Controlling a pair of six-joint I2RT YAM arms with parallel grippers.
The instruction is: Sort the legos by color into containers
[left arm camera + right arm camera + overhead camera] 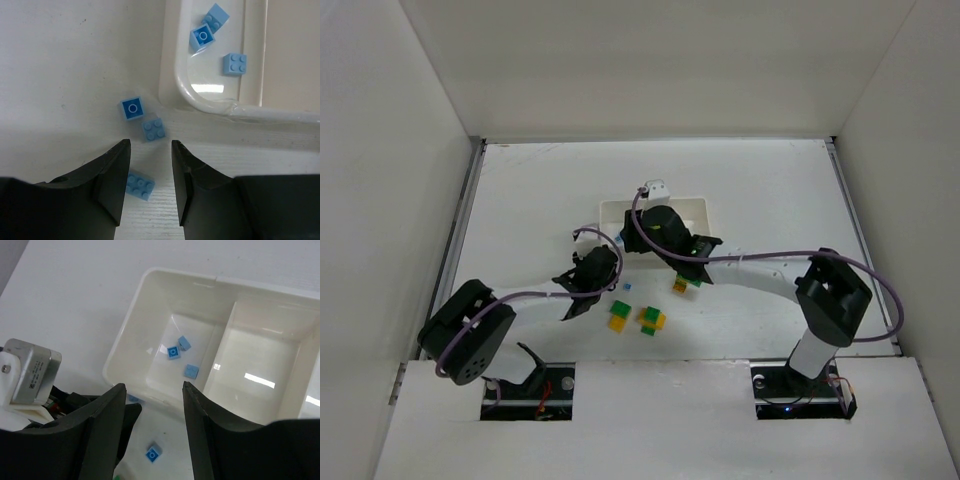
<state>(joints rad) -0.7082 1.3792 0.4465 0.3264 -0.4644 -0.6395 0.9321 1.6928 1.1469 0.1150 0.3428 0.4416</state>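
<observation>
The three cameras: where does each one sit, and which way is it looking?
Top external: fixed above and behind, looking down on the table; shows the left arm, right arm and the tray.
Left wrist: on the left arm, looking past the left end effector at loose blue bricks beside the tray's corner.
Right wrist: on the right arm, looking past the right end effector into the tray.
Shared: both wrist views show three blue bricks in the tray's end compartment.

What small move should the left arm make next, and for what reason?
Probably lower the left gripper onto the blue brick lying just below its open fingers, then close. Two more blue bricks lie loose on the table beside the tray, whose compartment already holds three blue ones.
</observation>
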